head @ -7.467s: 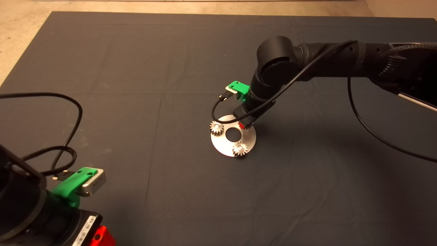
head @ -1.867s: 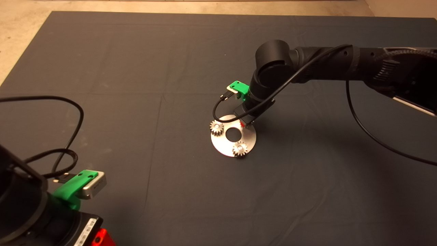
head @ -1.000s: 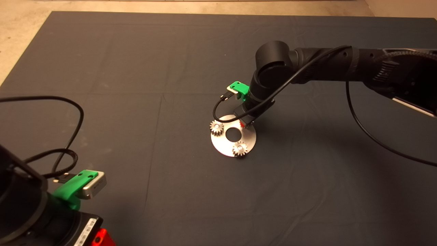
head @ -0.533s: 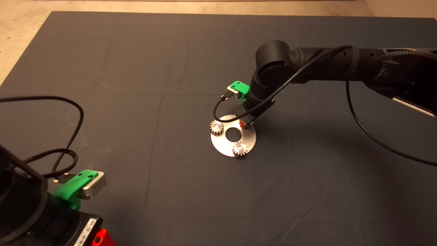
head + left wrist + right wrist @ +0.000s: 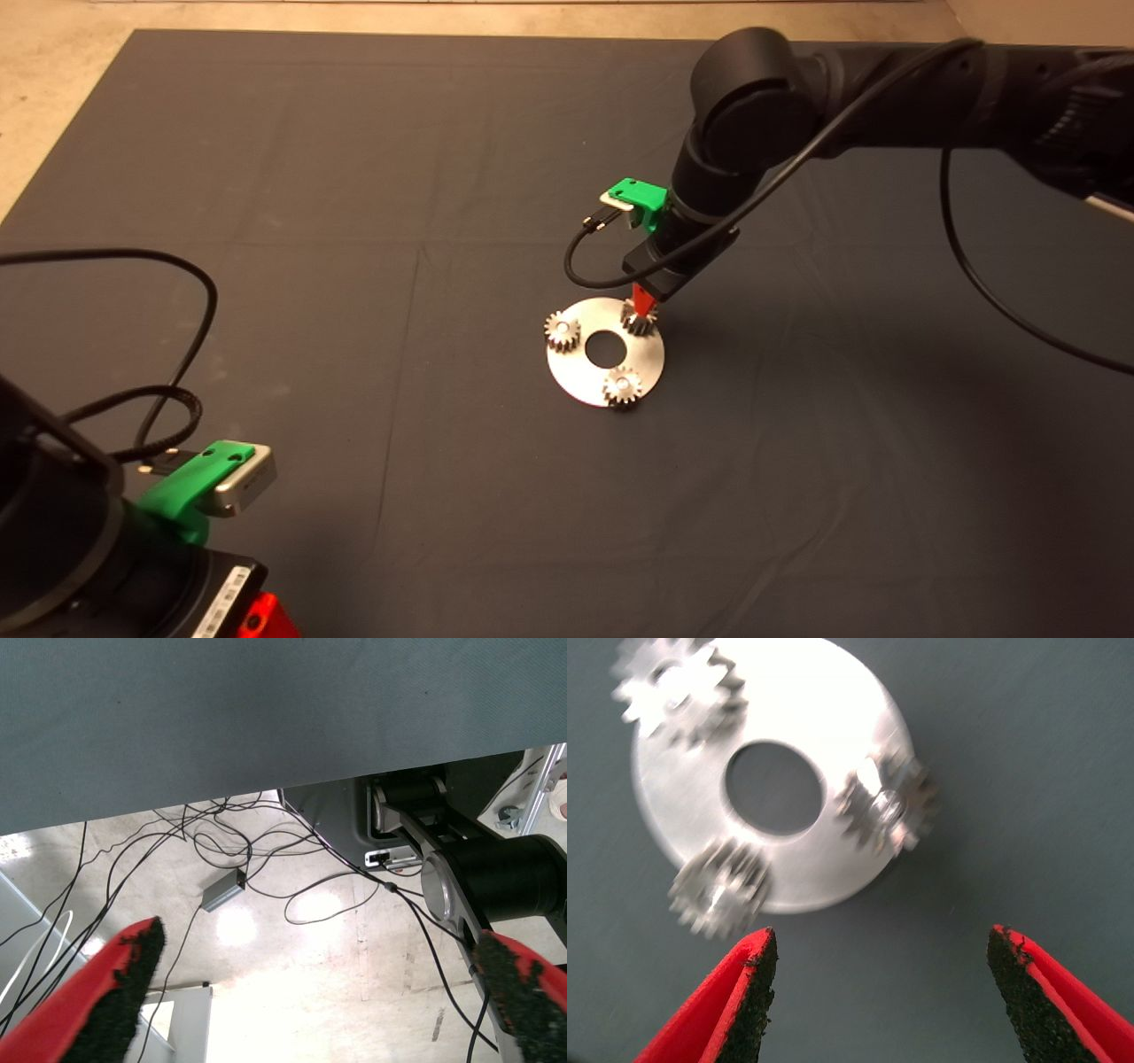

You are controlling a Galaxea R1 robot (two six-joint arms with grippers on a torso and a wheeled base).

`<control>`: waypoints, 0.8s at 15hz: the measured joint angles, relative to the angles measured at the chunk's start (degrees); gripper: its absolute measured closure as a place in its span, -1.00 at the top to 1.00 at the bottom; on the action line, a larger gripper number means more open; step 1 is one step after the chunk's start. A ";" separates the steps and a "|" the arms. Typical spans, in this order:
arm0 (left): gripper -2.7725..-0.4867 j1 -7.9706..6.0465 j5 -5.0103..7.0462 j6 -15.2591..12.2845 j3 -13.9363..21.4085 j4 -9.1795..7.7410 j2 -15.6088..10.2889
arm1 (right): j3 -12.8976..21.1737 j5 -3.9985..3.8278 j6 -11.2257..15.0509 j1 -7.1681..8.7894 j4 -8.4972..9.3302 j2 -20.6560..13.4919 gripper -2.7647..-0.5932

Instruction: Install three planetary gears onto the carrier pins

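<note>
Now the right gripper (image 5: 881, 992) has lifted off the disc (image 5: 585, 377), its fingers partly open and empty. All three gears (image 5: 888, 811) sit on the disc's pins near the mat's (image 5: 354, 177) middle. Parked at the mat's near-left corner, the left gripper (image 5: 319, 1010) is open.

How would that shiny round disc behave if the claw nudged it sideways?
The disc looks like stiff, flat metal, so it would probably slide across the mat rather than bend or tip. Its three gears would likely ride along, seated on it.
</note>
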 joint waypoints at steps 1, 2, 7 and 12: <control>0.85 0.00 0.01 0.00 0.00 0.00 0.00 | 2.01 0.13 0.40 0.58 1.61 -1.69 0.05; 0.86 0.00 0.01 0.09 0.00 0.00 0.00 | 4.54 0.27 1.43 1.11 2.94 -4.36 0.07; 0.99 0.00 -0.03 1.13 0.00 0.00 0.00 | 24.00 -0.94 9.24 3.02 6.21 -28.68 0.23; 0.99 -0.02 0.02 1.79 0.00 0.00 0.14 | 43.50 -0.41 17.26 4.28 11.86 -47.98 0.44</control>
